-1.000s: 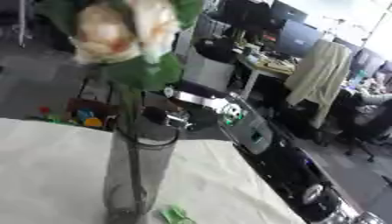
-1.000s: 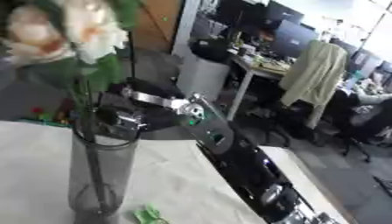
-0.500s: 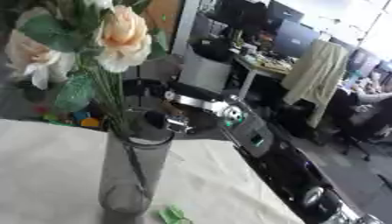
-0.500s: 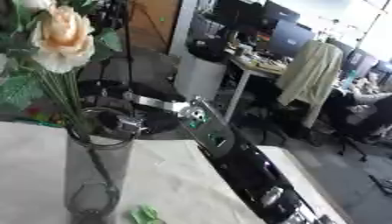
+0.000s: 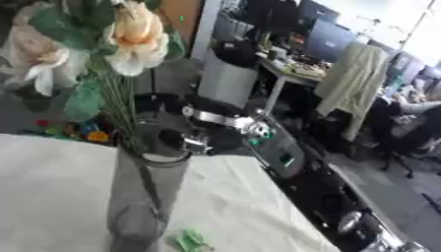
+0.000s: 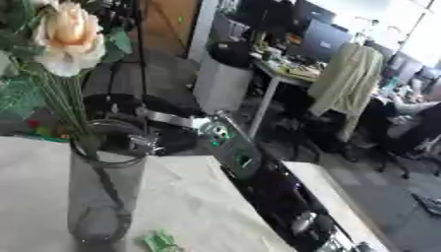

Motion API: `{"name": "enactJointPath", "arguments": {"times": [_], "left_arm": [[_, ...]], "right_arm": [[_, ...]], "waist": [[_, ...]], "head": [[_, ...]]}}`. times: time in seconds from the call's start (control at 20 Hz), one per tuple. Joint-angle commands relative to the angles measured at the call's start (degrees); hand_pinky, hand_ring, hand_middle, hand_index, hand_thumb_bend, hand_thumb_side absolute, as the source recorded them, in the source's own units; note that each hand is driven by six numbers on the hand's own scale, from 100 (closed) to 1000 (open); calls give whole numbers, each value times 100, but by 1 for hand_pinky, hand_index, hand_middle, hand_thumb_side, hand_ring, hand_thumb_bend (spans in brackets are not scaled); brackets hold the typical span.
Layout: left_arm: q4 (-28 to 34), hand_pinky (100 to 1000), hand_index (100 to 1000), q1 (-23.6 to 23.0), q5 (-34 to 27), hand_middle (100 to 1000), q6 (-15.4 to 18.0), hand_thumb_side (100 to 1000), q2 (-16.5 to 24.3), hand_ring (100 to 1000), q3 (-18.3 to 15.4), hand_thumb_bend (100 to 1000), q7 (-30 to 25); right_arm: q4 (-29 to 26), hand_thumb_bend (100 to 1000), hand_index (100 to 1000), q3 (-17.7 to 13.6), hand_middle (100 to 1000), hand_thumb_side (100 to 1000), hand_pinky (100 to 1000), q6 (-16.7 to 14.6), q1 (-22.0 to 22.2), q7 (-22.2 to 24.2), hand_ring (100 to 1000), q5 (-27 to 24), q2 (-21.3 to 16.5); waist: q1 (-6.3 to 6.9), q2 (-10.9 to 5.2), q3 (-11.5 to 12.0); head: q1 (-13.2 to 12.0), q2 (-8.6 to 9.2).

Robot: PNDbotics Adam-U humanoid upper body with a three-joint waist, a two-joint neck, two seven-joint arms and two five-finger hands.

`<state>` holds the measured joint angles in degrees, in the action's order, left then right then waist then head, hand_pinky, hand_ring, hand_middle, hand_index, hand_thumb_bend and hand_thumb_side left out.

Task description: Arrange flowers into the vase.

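While the head camera looks down at a slant, the glass vase (image 5: 142,197) stands upright on the pale desk (image 5: 51,177) close to the near edge, and it's right in the foreground. The flowers (image 5: 129,39) are in it: a bunch of thin green stems (image 5: 120,110) drops through the rim and down inside the glass, with peach and cream blooms and broad green leaves (image 5: 82,101) spreading out well above the mouth. In the right eye view one peach bloom (image 6: 69,34) sits high at the upper left, its stems running straight down into the vase. Behind the rim, the right arm (image 5: 275,150) reaches in from the lower right, black with a silver band and a green-lit panel, and the right hand (image 5: 176,138) sits just behind the vase's mouth, at the height of the stems. Its fingers are dark against a dark background and partly hidden by glass and stems, but they are spread open, not closed or pinching a stem. A small green scrap (image 5: 191,240) lies on the desk just beside the vase's base, to its right. The left hand shows in neither view.
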<state>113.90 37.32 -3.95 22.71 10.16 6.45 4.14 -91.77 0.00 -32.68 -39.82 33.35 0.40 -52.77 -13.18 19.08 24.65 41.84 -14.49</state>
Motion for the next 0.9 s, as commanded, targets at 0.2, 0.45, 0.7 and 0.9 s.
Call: {"name": "enactJointPath", "arguments": {"times": [0.2, 0.45, 0.7, 0.9], "left_arm": [[70, 821, 904, 42, 6, 845, 2, 986, 81, 849, 1, 100, -3], [70, 821, 904, 19, 9, 846, 1, 985, 90, 849, -8, 100, 6], [70, 821, 904, 2, 13, 847, 12, 982, 102, 849, -16, 100, 21], [70, 822, 904, -11, 22, 848, 23, 980, 111, 849, -29, 100, 38]], "right_arm": [[-69, 189, 1000, -117, 1000, 1000, 1000, -1880, -44, 1862, 1000, -77, -222], [-247, 174, 1000, -303, 1000, 1000, 1000, -1670, -48, 1862, 1000, -451, -251], [-525, 166, 1000, -538, 1000, 1000, 1000, -1293, -11, 1862, 1000, -920, -320], [-743, 168, 1000, -696, 1000, 1000, 1000, -1057, 86, 1862, 1000, -1142, -376]], "waist": [[85, -96, -20], [114, -116, -63], [157, -131, -101], [198, -132, -141]], "head": [[33, 23], [2, 17], [-9, 9], [-17, 9]]}}
